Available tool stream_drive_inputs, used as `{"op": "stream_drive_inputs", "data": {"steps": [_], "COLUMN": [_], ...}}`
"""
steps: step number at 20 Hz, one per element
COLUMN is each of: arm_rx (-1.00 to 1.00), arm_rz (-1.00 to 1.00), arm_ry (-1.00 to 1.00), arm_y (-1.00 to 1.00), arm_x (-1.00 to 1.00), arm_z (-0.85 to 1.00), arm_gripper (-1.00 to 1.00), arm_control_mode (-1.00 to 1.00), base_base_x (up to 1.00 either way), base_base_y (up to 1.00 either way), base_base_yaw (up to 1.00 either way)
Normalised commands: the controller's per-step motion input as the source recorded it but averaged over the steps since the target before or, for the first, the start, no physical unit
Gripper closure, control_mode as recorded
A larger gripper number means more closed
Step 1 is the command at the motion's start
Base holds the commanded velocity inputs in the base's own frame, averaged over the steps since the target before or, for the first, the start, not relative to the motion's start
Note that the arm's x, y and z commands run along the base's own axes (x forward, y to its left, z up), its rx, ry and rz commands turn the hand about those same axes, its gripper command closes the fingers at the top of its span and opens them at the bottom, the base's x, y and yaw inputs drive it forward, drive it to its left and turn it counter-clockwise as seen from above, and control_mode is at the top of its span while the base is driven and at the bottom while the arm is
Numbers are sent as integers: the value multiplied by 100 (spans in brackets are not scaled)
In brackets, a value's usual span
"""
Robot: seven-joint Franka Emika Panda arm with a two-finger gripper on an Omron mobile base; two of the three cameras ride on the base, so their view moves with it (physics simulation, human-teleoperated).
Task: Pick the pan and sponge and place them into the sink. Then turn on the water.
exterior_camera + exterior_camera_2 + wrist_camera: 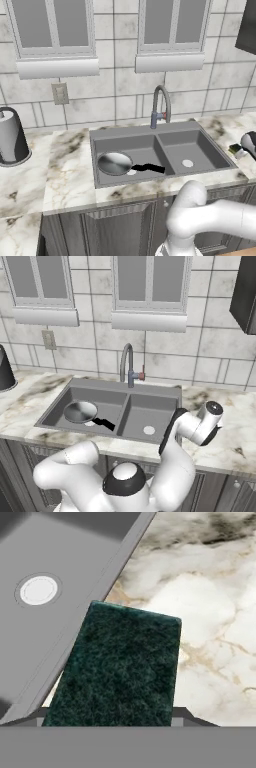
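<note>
Even flat light, soft render, faint shadows

Hidden and cut-off items
Sponge (120, 667): lower end running under the hand view's bottom band; paper-towel holder (11, 136): left frame edge cutting it off.

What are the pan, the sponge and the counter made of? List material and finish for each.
Pan: looks like polished metal, silver-grey with a bright sheen; its handle is matt black, possibly plastic.
Sponge: the dark green top looks like a rough, fibrous scouring pad with a mottled texture; its yellow part shows in the left base view.
Counter: seems to be polished marble or an imitation, white with brown and grey veins.
</note>
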Motion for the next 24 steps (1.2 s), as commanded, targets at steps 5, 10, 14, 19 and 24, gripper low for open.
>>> {"op": "stream_drive_inputs", "data": {"steps": [5,10,14,19,24], "arm_rx": [-2,-2,-2,-1,0], "arm_rz": [15,18,18,16,14], "arm_ry": [0,0,0,0,0], "arm_y": [59,75,83,84,76], "arm_x": [-9,-1,0,-1,-2], "arm_z": [48,23,0,0,0], "arm_gripper": [100,100,100,100,100], "arm_control_mode": [-100,-100,-100,-100,-100], "base_base_x": [0,0,0,0,0], "base_base_y": [0,0,0,0,0], "base_base_yaw": [0,0,0,0,0]}}
